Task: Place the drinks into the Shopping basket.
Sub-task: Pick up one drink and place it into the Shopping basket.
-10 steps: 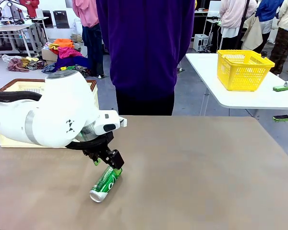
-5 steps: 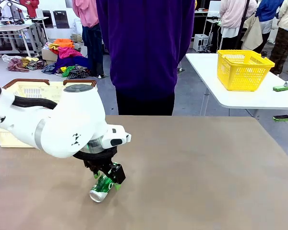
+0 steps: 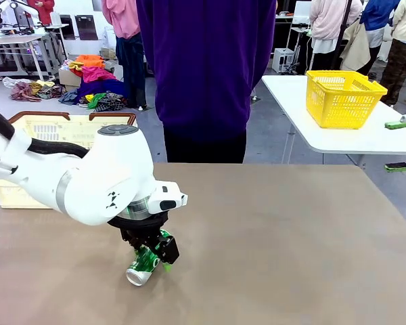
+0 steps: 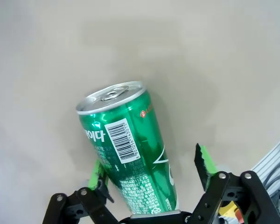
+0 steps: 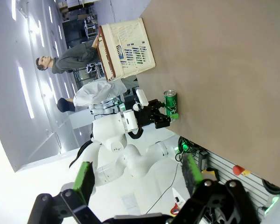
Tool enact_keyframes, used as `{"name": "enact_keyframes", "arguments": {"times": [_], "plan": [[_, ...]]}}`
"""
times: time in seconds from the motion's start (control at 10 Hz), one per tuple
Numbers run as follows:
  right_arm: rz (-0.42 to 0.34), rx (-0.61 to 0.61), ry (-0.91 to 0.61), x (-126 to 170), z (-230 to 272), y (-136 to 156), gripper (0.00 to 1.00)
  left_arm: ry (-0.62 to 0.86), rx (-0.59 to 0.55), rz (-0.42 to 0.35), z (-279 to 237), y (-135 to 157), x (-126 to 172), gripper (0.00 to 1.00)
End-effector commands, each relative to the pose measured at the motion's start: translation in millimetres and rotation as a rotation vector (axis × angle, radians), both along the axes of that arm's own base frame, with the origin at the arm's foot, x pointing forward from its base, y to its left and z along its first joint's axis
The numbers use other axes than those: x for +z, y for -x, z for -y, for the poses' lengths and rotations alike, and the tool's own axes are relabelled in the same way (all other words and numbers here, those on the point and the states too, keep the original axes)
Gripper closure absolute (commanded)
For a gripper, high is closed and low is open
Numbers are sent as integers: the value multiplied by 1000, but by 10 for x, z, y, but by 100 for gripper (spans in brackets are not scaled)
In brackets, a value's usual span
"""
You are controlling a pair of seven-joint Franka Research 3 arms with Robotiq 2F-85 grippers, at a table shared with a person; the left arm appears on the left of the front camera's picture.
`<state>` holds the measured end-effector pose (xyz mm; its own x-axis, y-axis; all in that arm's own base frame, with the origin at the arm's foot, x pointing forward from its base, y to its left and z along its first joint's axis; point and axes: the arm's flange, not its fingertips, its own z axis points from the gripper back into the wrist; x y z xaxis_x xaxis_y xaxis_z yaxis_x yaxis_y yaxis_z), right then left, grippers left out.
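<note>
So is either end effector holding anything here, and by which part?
Nothing is gripped yet: the left end effector straddles the green can mid-body, pads apart.

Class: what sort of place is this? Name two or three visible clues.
Probably a robotics lab or data-collection hall: a white robot arm working at a brown table, another table with a yellow basket, and clothes piled on the floor.

The left arm is glossy white and bulbous, with a grey round cap on top, a grey band, small black markings and a black cable along its back. Its gripper is black with green pads. The person wears a dark purple top.
</note>
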<state>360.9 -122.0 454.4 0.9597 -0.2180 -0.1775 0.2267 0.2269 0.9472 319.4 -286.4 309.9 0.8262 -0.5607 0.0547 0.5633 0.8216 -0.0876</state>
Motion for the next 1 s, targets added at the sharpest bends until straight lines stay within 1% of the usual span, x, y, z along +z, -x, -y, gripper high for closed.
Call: {"name": "enact_keyframes", "arguments": {"times": [0.0,0.5,0.6,0.8,0.9], "plan": [[16,-1,-11,17,0,-7,0,-31,26,4,32,-31,0,100],[16,-1,-11,17,0,-7,0,-50,44,1,6,-81,-6,100],[16,-1,-11,17,0,-7,0,-38,40,-3,-15,-83,40,100],[16,-1,-11,17,0,-7,0,25,30,-10,-136,-97,364,100],[16,-1,-11,17,0,-7,0,95,16,0,-308,-85,821,100]]}}
